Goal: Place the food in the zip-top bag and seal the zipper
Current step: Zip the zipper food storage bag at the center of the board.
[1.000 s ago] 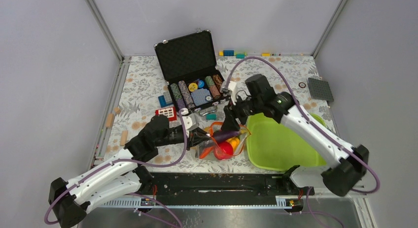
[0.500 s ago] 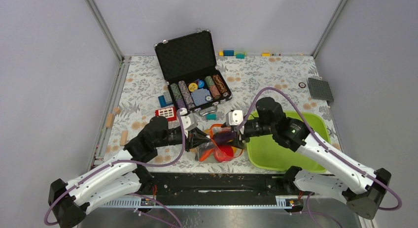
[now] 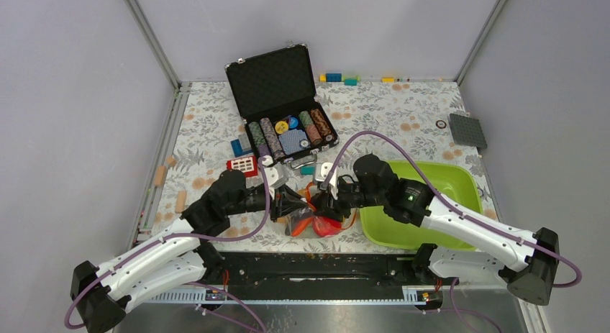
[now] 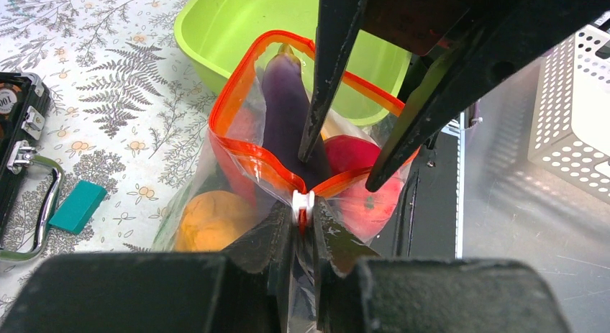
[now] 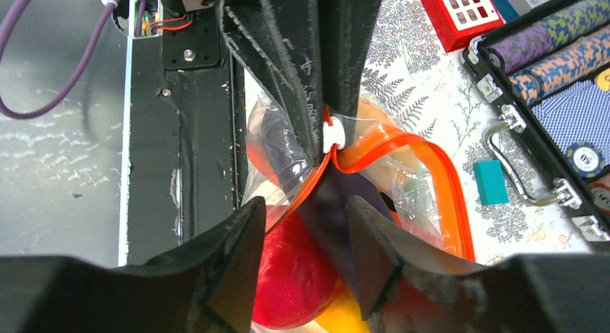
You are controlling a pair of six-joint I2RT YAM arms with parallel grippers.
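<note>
Lying on the floral table [image 3: 403, 110] between the two arms, the zip-top bag [image 3: 311, 219] is gripped at its left end. There the left gripper [image 4: 303, 229] is clamped on the clear plastic just under the white slider [image 4: 303, 201]. The zipper [image 4: 244, 154] is spread into an open loop, and a purple eggplant [image 4: 284, 106], a red apple [image 4: 352, 154] and an orange pepper [image 4: 205, 218] are seen inside. The right gripper [image 5: 302, 203] is held at the mouth with its jaws apart, one zipper strand running between them. A lime-green tray [image 3: 439, 176] is set just beside the bag, to its right.
</note>
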